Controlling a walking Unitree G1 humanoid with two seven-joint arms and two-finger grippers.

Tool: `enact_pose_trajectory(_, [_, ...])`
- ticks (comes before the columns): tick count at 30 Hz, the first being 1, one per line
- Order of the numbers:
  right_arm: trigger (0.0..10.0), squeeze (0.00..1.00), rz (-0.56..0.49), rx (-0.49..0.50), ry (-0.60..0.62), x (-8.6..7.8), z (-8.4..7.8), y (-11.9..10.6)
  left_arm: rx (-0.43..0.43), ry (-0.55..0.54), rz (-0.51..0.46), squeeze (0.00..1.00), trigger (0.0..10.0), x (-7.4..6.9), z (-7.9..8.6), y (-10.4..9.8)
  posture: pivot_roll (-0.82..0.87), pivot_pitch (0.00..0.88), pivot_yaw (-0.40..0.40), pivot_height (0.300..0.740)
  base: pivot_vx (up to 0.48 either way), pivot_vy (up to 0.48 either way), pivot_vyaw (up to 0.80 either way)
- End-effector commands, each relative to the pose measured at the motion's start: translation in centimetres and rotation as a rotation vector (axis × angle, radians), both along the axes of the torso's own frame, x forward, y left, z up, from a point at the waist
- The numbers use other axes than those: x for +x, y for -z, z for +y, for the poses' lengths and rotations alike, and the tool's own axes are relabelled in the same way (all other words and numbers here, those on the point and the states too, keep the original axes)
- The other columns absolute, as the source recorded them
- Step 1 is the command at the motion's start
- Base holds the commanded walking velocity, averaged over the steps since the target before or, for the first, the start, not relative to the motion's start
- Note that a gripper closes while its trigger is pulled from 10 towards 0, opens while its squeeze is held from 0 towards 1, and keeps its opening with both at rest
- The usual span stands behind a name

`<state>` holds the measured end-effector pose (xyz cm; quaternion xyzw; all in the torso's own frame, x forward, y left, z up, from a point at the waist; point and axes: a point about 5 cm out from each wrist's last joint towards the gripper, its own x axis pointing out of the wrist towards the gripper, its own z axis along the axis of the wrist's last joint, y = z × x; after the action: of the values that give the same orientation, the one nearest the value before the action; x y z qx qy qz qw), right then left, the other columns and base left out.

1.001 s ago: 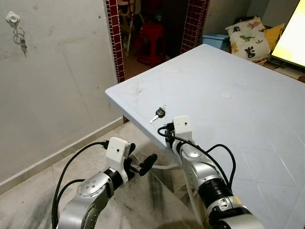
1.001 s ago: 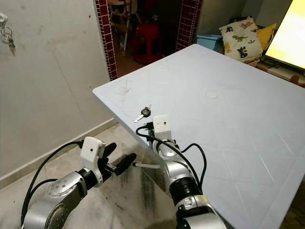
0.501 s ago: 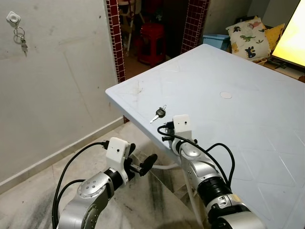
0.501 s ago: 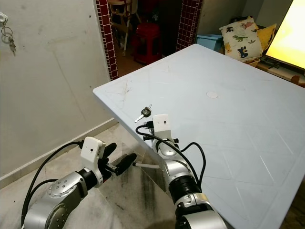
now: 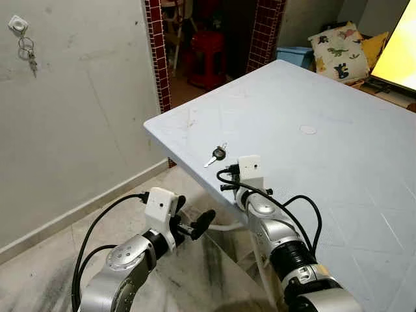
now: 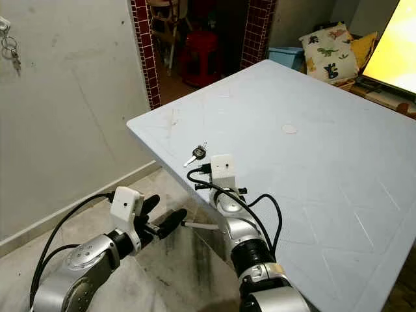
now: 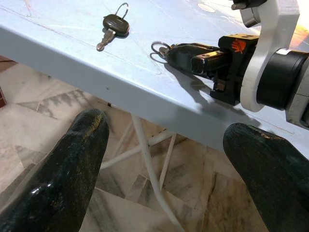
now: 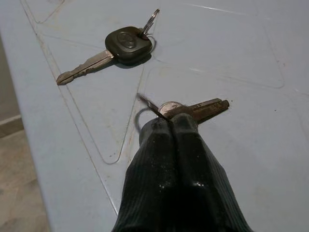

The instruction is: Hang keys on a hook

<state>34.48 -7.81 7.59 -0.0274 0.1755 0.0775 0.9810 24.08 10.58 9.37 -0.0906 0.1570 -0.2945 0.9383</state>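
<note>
A: Where is the right gripper (image 8: 166, 123)?

B: Low over the table (image 5: 338, 169), near its front-left edge. Its two black fingers (image 8: 174, 159) are pressed together, clamped on the ring of a small silver key (image 8: 200, 108) that lies flat on the table top.

A: And the other key?

B: The black key (image 5: 216, 155) lies just beyond the fingertips, apart from the gripped one, closer to the table's corner. Its blade points toward the edge, its own ring away from it.

A: The left gripper (image 7: 169, 159)?

B: Off the table, just above the height of its top, over the marble floor (image 5: 58, 260). Its fingers (image 7: 72, 169) are spread wide, holding nothing. In its wrist view the table edge runs across the upper part, with the white table legs (image 7: 145, 159) underneath.

A: Where is the hook (image 5: 17, 25)?

B: High on the grey wall (image 5: 84, 110), far to the robot's left, well apart from the table. A ring with keys (image 5: 28, 55) already hangs from it.

A: Room to move?

B: Open floor lies between the table edge and the wall. Past the table corner a doorway framed by red tiled pillars (image 5: 155, 52) shows a red stool (image 5: 207, 55). The table top stretches bare to the right, with a dinosaur pillow (image 5: 338, 52) beyond its far edge.
</note>
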Motion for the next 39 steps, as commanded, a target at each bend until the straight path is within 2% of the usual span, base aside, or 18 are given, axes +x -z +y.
enact_pose_trajectory(1, [0.0, 0.00, 0.003, 0.008, 0.018, 0.1, -0.1, 0.0, 0.006, -0.015, 0.007, 0.00, 10.0, 0.1, 0.4, 0.0, 0.09, 0.000, -0.016, 0.740, 0.000, 0.000, 0.00])
enact_pose_trajectory(9, [0.0, 0.00, -0.042, -0.007, 0.026, 0.4, -0.5, -0.8, 0.007, -0.015, 0.007, 0.00, 10.0, 0.2, 0.4, 0.0, 0.09, 0.000, -0.015, 0.740, 0.000, 0.000, 0.00])
enact_pose_trajectory(10, [0.7, 0.00, -0.053, -0.020, 0.014, 0.5, -0.4, -0.9, 0.007, -0.015, 0.008, 0.00, 10.0, 0.2, 0.4, 0.0, 0.09, 0.000, -0.015, 0.740, 0.000, 0.000, 0.00])
enact_pose_trajectory(11, [0.7, 0.00, -0.060, -0.029, 0.005, 0.5, -0.4, -0.9, 0.006, -0.015, 0.008, 0.00, 10.0, 0.2, 0.4, 0.0, 0.09, 0.000, -0.015, 0.740, 0.000, 0.000, 0.00])
enact_pose_trajectory(12, [4.0, 0.00, -0.057, -0.038, -0.002, 0.5, -0.4, -0.9, 0.006, -0.015, 0.008, 0.00, 10.0, 0.2, 0.4, 0.0, 0.09, 0.000, -0.014, 0.740, 0.000, 0.000, 0.00])
enact_pose_trajectory(13, [10.0, 0.00, -0.059, -0.041, -0.007, 0.5, -0.4, -1.0, 0.006, -0.015, 0.008, 0.00, 10.0, 0.2, 0.4, 0.0, 0.09, 0.000, -0.014, 0.740, 0.000, 0.000, 0.00])
enact_pose_trajectory(15, [10.0, 0.00, -0.062, -0.044, -0.012, 0.6, -0.4, -1.0, 0.006, -0.014, 0.008, 0.00, 10.0, 0.2, 0.4, 0.0, 0.09, 0.000, -0.014, 0.740, 0.000, 0.000, 0.00])
enact_pose_trajectory(16, [10.0, 0.75, -0.060, -0.038, -0.012, 0.6, -0.3, -1.0, 0.006, -0.014, 0.008, 0.00, 10.0, 0.3, 0.4, 0.0, 0.09, 0.000, -0.014, 0.740, 0.000, 0.000, 0.00])
enact_pose_trajectory(17, [10.0, 1.00, -0.057, -0.034, -0.010, 0.6, -0.4, -0.9, 0.006, -0.014, 0.008, 0.00, 10.0, 0.3, 0.4, 0.0, 0.09, 0.000, -0.014, 0.740, 0.000, 0.000, 0.00])
enact_pose_trajectory(33, [10.0, 1.00, -0.080, -0.034, -0.041, 0.8, -0.2, -1.3, 0.005, -0.015, 0.008, 0.00, 10.0, 0.3, 0.4, -0.1, 0.09, 0.000, -0.014, 0.740, 0.000, 0.000, 0.00])
enact_pose_trajectory(39, [10.0, 1.00, -0.131, -0.072, -0.070, 1.1, -0.4, -1.9, 0.006, -0.015, 0.007, 0.00, 10.0, 0.3, 0.4, -0.1, 0.10, 0.000, -0.014, 0.740, 0.000, 0.000, 0.00])
